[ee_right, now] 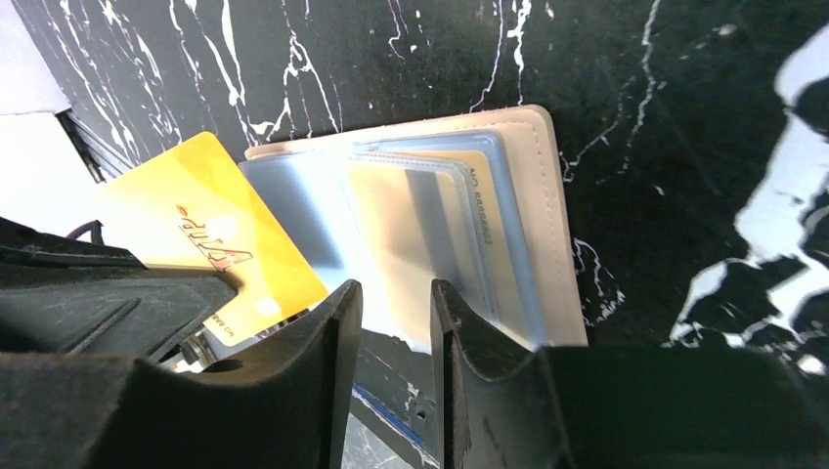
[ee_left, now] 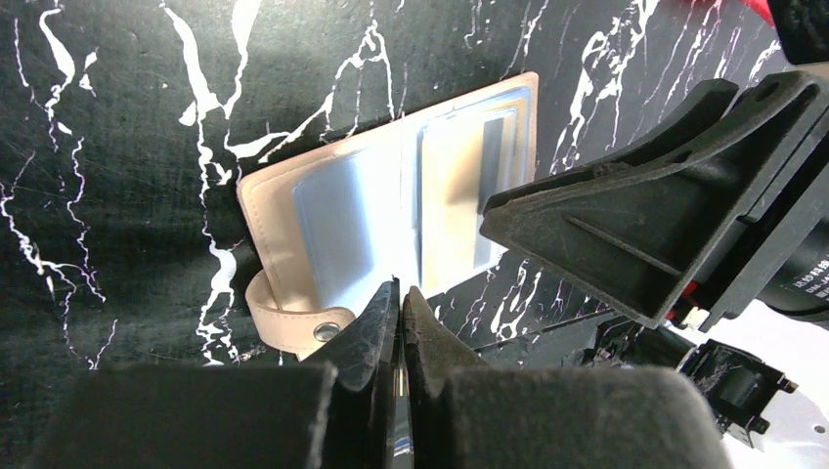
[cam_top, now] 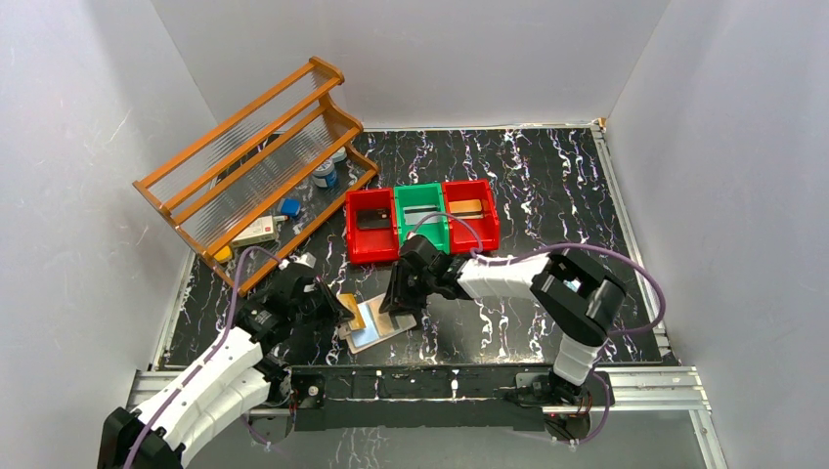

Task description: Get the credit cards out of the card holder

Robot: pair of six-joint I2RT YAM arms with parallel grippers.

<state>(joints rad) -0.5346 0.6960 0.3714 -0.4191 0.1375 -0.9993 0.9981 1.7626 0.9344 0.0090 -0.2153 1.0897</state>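
Right now the left fingers are pinched shut on the orange-gold card, which juts past the left side of the card holder; I cannot tell whether its corner is still in a sleeve. The holder lies open on the table near the front edge, with the right fingers slightly parted just above its right half, gripping nothing and hiding its corner from the left wrist camera. Well behind, a green bin sits between two red bins, and a wooden rack stands at the back left.

"NO." on sleeved card, digits unclear
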